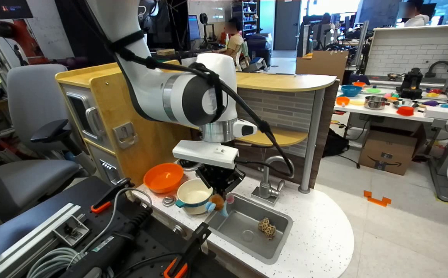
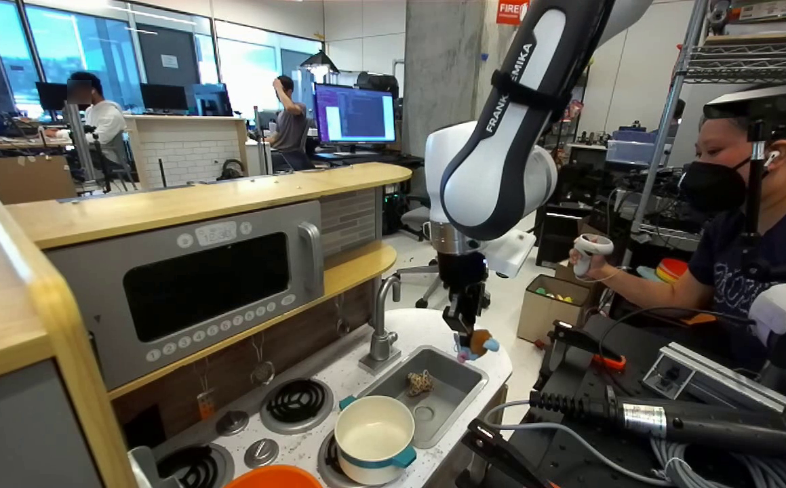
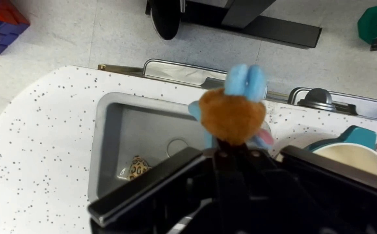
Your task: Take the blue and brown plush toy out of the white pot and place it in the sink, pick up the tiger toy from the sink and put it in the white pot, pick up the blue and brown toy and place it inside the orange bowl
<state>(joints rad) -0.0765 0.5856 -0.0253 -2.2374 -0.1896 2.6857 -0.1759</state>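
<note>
My gripper (image 1: 219, 192) is shut on the blue and brown plush toy (image 1: 218, 201), light blue and brown with a pink part. It holds the toy up above the sink (image 1: 234, 227); in the wrist view the toy (image 3: 232, 115) overlaps the sink's front edge. The spotted yellowish-brown tiger toy (image 1: 267, 227) lies in the sink, also seen in the wrist view (image 3: 138, 167). The white pot (image 2: 374, 427) with teal handles stands beside the sink, and its inside shows no toy. The orange bowl (image 1: 164, 177) stands beyond the pot and is cut off in an exterior view (image 2: 274, 478).
The grey tap (image 1: 266, 185) rises behind the sink. Stove burners (image 2: 296, 404) and knobs (image 2: 261, 452) lie around the pot. A shelf (image 2: 359, 264) and a toy microwave (image 2: 206, 291) stand behind the counter. A black table (image 1: 150, 235) with clamps and cables borders the front.
</note>
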